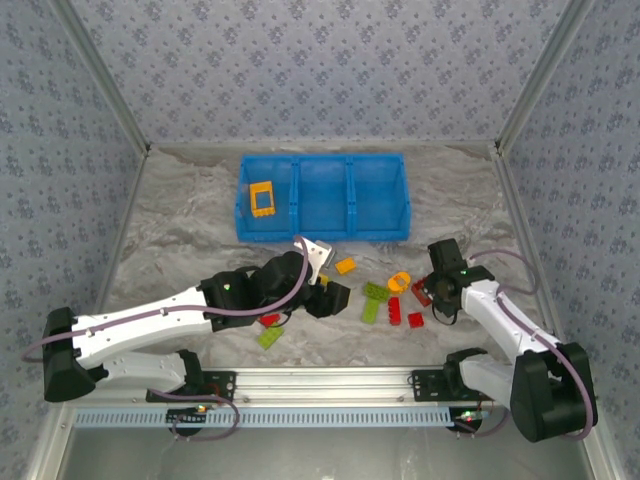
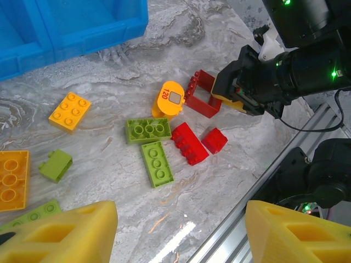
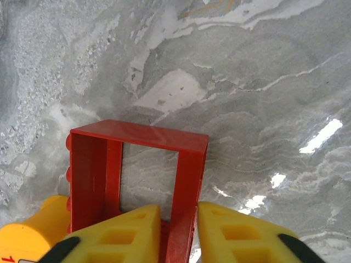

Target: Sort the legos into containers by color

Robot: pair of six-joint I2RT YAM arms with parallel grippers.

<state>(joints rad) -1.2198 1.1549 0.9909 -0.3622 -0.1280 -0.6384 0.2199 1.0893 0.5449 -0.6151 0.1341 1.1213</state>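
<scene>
Your red open square plastic frame [image 3: 137,134] is at the grey marbled tabletop [image 1: 180,230] in front of the right arm, well short of the bin. The right gripper [image 3: 176,219] has its yellow fingers [image 3: 126,230] closing around one wall of the frame. The opening faces up, so you see tabletop through it. Its studs point sideways at the orange round piece marked 120 [image 2: 170,101] just beside it. You cannot tell whether the frame rests on the surface or is raised off it.

In the left wrist view you can count ten loose pieces:
- **Red:** three, the frame plus a long red brick [image 2: 188,143] and a short red brick [image 2: 214,140].
- **Lime:** four, a wide lime brick [image 2: 148,130], a narrow lime brick [image 2: 157,163], a small lime block [image 2: 55,165] and a lime piece [image 2: 33,215] partly hidden by a finger.
- **Orange:** three, the round piece, an orange brick [image 2: 69,112] and an orange plate [image 2: 12,179] cut off at the edge.

The top view shows another red brick [image 1: 270,320] and another lime brick [image 1: 270,338] beside the left forearm.

The bright blue three-compartment plastic bin [image 1: 330,228] lies with its long axis left to right on the far side. One yellow open frame [image 1: 263,186] sits in its left compartment.

The left gripper [image 2: 181,219] hangs over the scatter with its jaws spread wide and nothing between them.
</scene>
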